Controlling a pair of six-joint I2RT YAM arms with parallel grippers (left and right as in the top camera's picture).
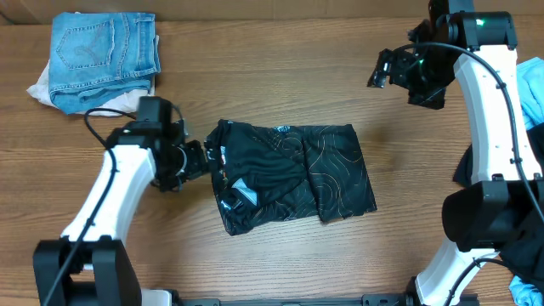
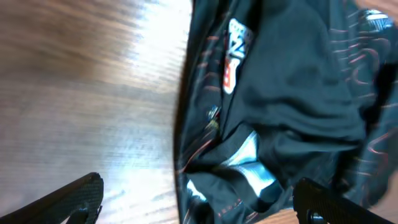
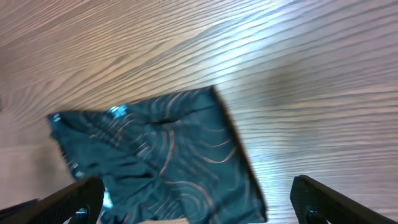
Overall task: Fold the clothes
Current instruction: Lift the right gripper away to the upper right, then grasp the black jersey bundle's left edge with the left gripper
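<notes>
Garment [image 1: 293, 174] | long axis left-right | label [image 2: 234, 57] end toward left hand [image 1: 211, 159]

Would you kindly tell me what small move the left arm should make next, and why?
Probably lower the left gripper to the left edge of the black garment: its fingers are spread but still well above that edge, gripping nothing, while the right gripper sits open, well clear of the cloth.

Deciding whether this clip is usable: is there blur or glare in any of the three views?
Overhead: sharp, evenly lit, dark garment and folded jeans both clear. Left wrist: soft and smeared, pale glare on the table left of the garment. Right wrist: blurred too, with a bright sheen across the table beyond the garment.
</notes>
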